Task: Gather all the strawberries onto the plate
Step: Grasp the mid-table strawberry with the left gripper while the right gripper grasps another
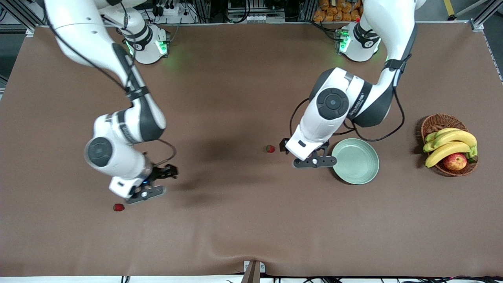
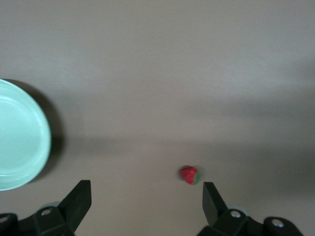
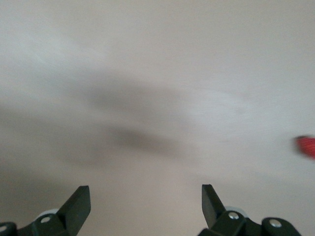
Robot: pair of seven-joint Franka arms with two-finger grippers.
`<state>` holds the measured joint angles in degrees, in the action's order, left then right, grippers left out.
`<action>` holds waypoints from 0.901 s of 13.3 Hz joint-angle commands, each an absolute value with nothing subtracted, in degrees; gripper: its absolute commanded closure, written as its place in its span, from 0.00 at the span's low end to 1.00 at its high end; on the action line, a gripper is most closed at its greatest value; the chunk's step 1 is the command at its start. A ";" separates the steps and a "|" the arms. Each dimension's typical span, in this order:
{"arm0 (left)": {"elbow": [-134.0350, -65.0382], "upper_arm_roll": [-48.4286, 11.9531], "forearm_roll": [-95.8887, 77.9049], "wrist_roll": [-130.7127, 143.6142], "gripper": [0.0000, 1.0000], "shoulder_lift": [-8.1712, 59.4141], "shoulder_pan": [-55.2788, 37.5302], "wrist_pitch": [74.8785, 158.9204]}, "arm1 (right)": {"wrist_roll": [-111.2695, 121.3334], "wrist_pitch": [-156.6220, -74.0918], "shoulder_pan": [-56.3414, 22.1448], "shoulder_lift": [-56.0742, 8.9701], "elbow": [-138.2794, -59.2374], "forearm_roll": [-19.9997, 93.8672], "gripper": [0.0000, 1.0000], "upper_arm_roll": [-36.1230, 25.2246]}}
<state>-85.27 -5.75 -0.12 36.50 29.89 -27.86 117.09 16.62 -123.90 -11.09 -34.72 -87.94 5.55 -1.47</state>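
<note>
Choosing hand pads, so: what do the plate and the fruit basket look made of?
The plate: probably glazed ceramic or hard plastic; it is smooth and mint-green with a soft sheen. The basket: woven wicker, going by its brown, ribbed weave.

You have a pale mint-green plate (image 1: 355, 161), round, shallow and empty, lying flat just beside the left gripper (image 1: 310, 157). One small red strawberry (image 1: 269, 148) lies near that gripper, away from the plate; another strawberry (image 1: 118, 207) lies near the right gripper (image 1: 151, 184).
</note>
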 commanded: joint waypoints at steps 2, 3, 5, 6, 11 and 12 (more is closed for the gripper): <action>-80.95 -5.01 0.97 41.30 0.00 35.59 -32.07 121.71 | 36.26 -124.45 -4.14 -36.64 -87.37 3.61 0.00 -0.26; -81.03 -5.01 1.14 42.87 0.00 36.73 -32.43 122.08 | 40.21 -124.45 -3.09 -37.61 -86.49 2.12 0.00 -0.26; -81.56 -4.92 1.75 47.34 0.00 38.49 -34.70 122.08 | 46.47 -125.68 -2.02 -39.37 -84.65 -0.78 0.00 -0.26; -81.91 -5.01 4.11 51.98 0.00 38.93 -35.67 122.08 | 48.50 -126.55 -1.93 -39.98 -84.29 -1.84 0.00 -0.26; -82.44 -5.01 7.03 73.34 0.00 44.38 -38.85 123.39 | 58.42 -132.88 -1.41 -42.71 -83.85 -4.48 0.00 -0.35; -82.44 -5.10 7.73 78.00 0.00 45.43 -38.85 123.83 | 60.62 -133.67 -1.06 -43.67 -83.06 -4.48 0.00 -0.44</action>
